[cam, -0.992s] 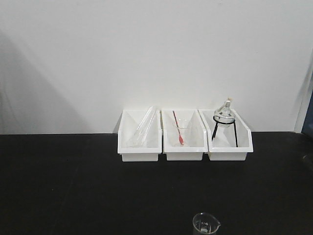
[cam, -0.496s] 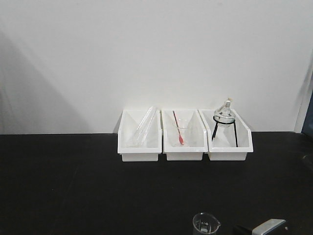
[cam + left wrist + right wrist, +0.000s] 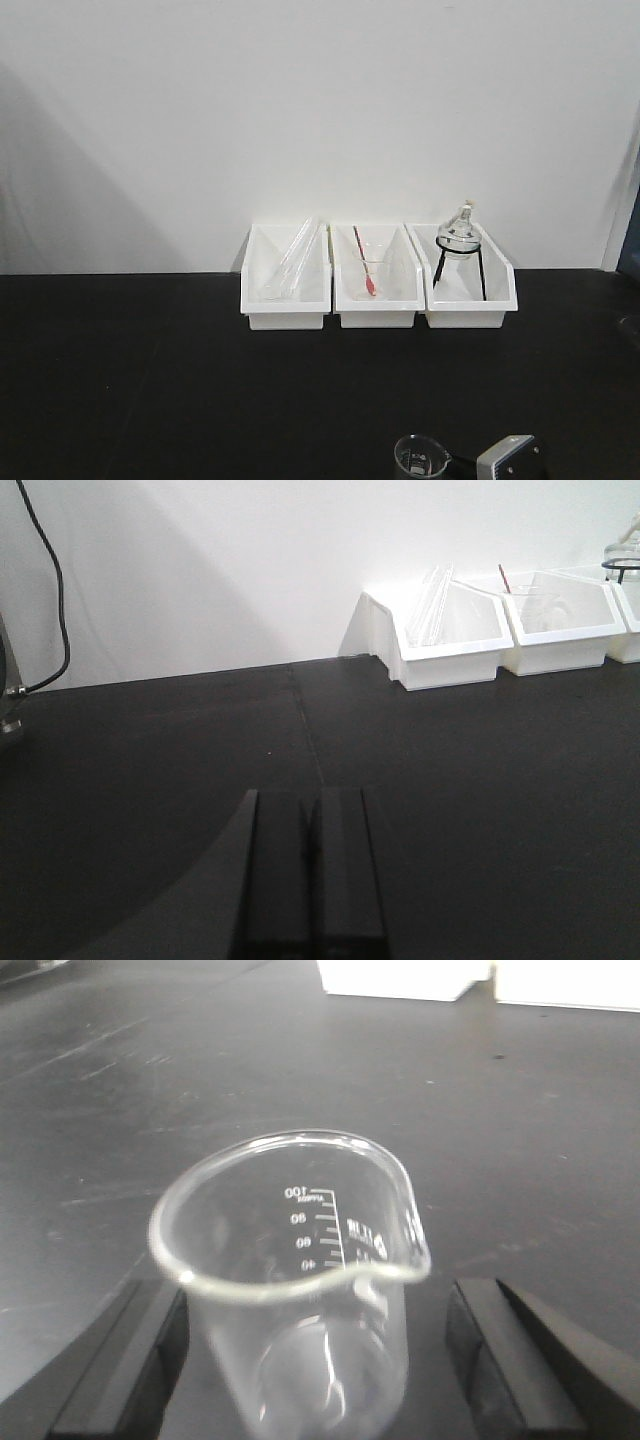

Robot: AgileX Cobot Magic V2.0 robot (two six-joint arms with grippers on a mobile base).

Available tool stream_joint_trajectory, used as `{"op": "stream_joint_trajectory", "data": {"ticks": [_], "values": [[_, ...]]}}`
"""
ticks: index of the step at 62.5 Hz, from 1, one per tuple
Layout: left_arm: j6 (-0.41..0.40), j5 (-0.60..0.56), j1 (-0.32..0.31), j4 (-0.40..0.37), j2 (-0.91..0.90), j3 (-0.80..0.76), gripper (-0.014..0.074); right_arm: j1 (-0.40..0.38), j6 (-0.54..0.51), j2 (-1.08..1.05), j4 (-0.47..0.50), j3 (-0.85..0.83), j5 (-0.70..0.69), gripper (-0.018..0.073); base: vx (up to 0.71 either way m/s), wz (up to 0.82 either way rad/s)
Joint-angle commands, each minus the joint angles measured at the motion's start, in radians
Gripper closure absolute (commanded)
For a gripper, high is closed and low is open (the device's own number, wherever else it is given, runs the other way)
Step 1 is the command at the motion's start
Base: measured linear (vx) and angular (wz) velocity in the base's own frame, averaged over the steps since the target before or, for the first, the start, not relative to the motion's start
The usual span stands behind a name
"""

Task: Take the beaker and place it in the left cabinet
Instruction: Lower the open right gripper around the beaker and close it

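Two wide right pincer fingers flank the beaker with gaps; left pincer pressed closed.

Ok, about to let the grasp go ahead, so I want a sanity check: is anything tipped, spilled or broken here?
Nothing stands out. The beaker stands upright, looks empty and intact, between the open fingers of the right gripper. The three white bins sit in a straight row by the wall.

Left gripper jaws together; right gripper jaws spread wide.
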Motion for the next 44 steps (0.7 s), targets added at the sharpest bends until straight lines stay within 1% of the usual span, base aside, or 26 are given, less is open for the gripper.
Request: {"op": "stream_joint_trajectory", "data": {"ticks": [1, 5, 11, 22, 29, 32, 36, 38, 40, 42, 44], "values": [[-0.005, -0.091, -0.006, -0.003, -0.021, 0.015, 0.0604, -0.004, 0.018, -0.014, -0.025, -0.055, -0.215, -0.0015, 0.0, 0.0], [-0.005, -0.091, -0.006, -0.003, -0.021, 0.015, 0.0604, -0.001, 0.039, 0.002, -0.028, -0.079, -0.215, -0.0015, 0.0, 0.0], [-0.005, -0.091, -0.006, -0.003, -0.021, 0.015, 0.0604, 0.013, 0.038, 0.023, -0.025, -0.114, -0.215, -0.0015, 0.0, 0.0], [-0.005, -0.091, -0.006, -0.003, -0.021, 0.015, 0.0604, 0.062, 0.039, 0.054, -0.015, -0.181, -0.215, -0.0014, 0.0, 0.0], [-0.005, -0.091, -0.006, -0.003, -0.021, 0.015, 0.0604, 0.096, 0.037, 0.06, 0.03, -0.207, -0.215, 0.0021, 0.0, 0.0], [-0.005, -0.091, -0.006, -0.003, -0.021, 0.015, 0.0604, 0.106, 0.034, 0.06, 0.067, -0.208, -0.215, 0.0062, 0.0, 0.0], [-0.005, -0.091, -0.006, -0.003, -0.021, 0.015, 0.0604, 0.116, 0.034, 0.06, 0.112, -0.209, -0.215, 0.0149, 0.0, 0.0], [-0.005, -0.091, -0.006, -0.003, -0.021, 0.015, 0.0604, 0.116, 0.034, 0.06, 0.127, -0.209, -0.215, 0.0205, 0.0, 0.0], [-0.005, -0.091, -0.006, -0.003, -0.021, 0.015, 0.0604, 0.116, 0.034, 0.06, 0.137, -0.209, -0.215, 0.0282, 0.0, 0.0], [-0.005, -0.091, -0.006, -0.003, -0.021, 0.015, 0.0604, 0.115, 0.034, 0.06, 0.14, -0.209, -0.215, 0.0331, 0.0, 0.0], [-0.005, -0.091, -0.006, -0.003, -0.021, 0.015, 0.0604, 0.115, 0.034, 0.06, 0.144, -0.209, -0.215, 0.0415, 0.0, 0.0]]}}
